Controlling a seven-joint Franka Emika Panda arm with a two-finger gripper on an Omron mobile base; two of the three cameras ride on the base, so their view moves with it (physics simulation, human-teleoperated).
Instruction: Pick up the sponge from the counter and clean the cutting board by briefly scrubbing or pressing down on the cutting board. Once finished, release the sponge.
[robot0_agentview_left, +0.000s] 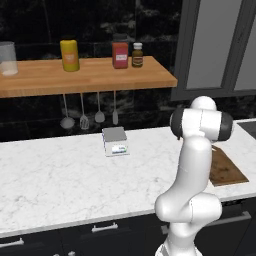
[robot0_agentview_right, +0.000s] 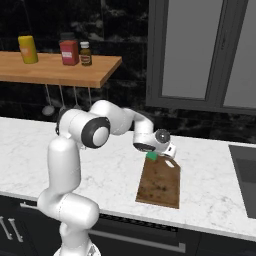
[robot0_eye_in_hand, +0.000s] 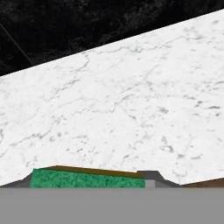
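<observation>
The claw (robot0_agentview_right: 154, 156) is clamped on the sponge (robot0_agentview_right: 151, 156), which sits between its fingers at the cutting board's (robot0_agentview_right: 160, 185) far end. In the hand view the sponge's long axis runs across the claw, green face toward the camera, over the counter (robot0_agentview_right: 210, 170).

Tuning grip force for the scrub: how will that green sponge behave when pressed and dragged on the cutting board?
The sponge is a small flat block with a green scrub face, so it probably compresses rather than staying stiff. It looks light for its size and unlikely to roll or tip. Held in the hand over the far end of the cutting board, its rough face may drag on the wood grain instead of sliding.
</observation>
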